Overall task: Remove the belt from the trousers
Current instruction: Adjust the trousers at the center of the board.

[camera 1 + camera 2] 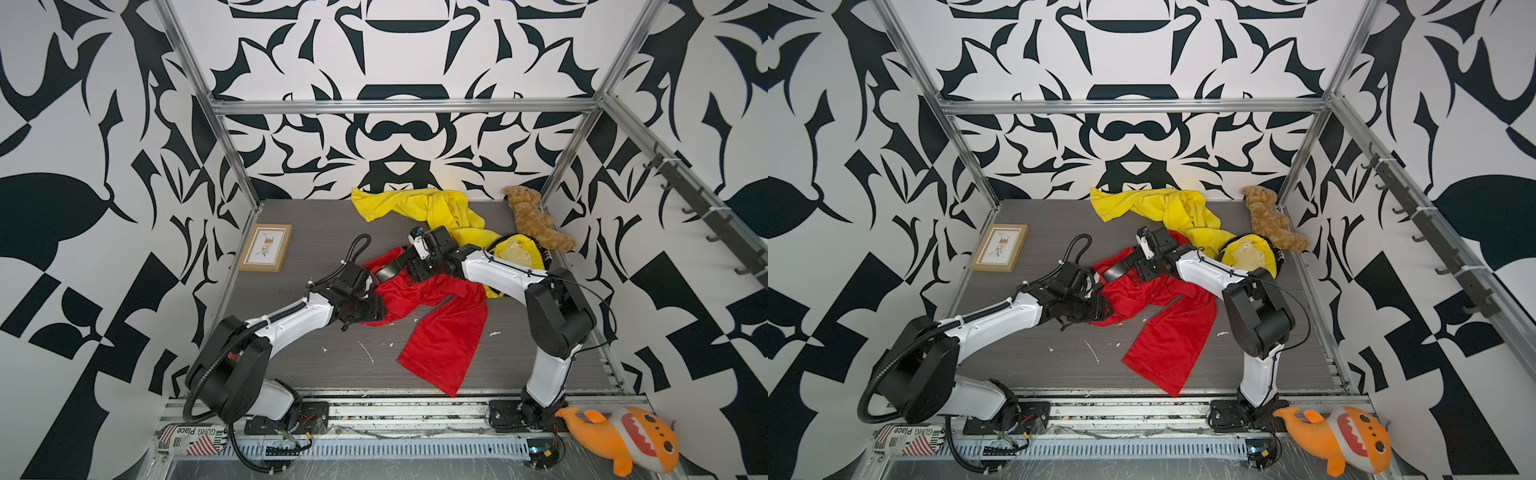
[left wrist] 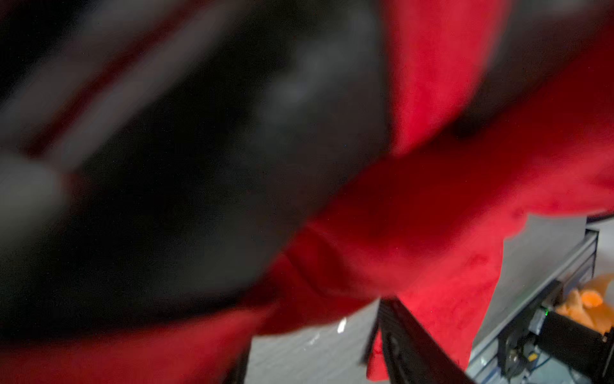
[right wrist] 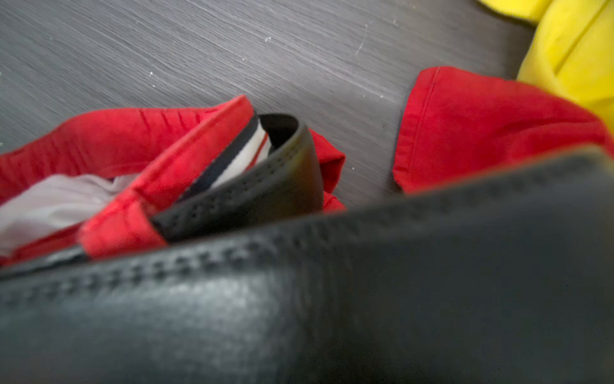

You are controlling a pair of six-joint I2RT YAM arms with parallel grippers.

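Observation:
The red trousers lie crumpled in the middle of the table. A black perforated belt runs through their striped waistband. My right gripper is at the belt. In the right wrist view the belt fills the foreground and hides the jaws. My left gripper rests on the red cloth just in front of the belt, its fingers apart with some of the cloth between them. The yellow trousers lie behind, partly under the right arm.
A framed picture lies at the left edge. A brown teddy bear sits in the back right corner. An orange plush and a printed packet lie off the table in front. White scraps dot the table.

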